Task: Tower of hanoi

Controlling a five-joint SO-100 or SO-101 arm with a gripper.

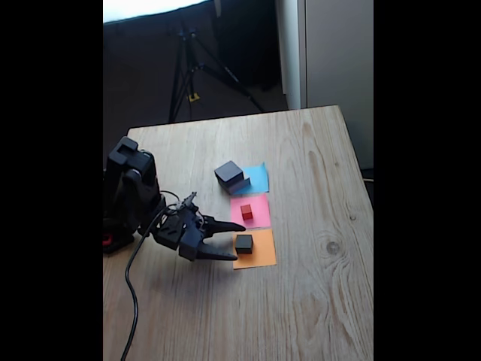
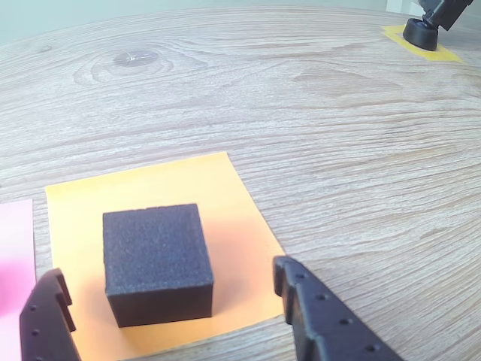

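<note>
Three paper squares on table [image 1: 316, 248]: blue [image 1: 258, 179] at 12 o'clock carrying large grey block [image 1: 240, 183]; pink [image 1: 252, 211] mid, red cube [image 1: 246, 212]; orange [image 1: 257, 250] at 6 o'clock, small black cube [image 1: 243, 243]. End effector [image 1: 234, 242]: fingers apart, at 9 o'clock of small black cube, not touching.

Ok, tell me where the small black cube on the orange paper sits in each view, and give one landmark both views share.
Fixed view: the small black cube sits on the orange paper square, lowest of the three squares, just right of the open gripper.
Wrist view: the cube is lower left, between the fingertips.
Shared landmark: the orange paper square under it.
</note>
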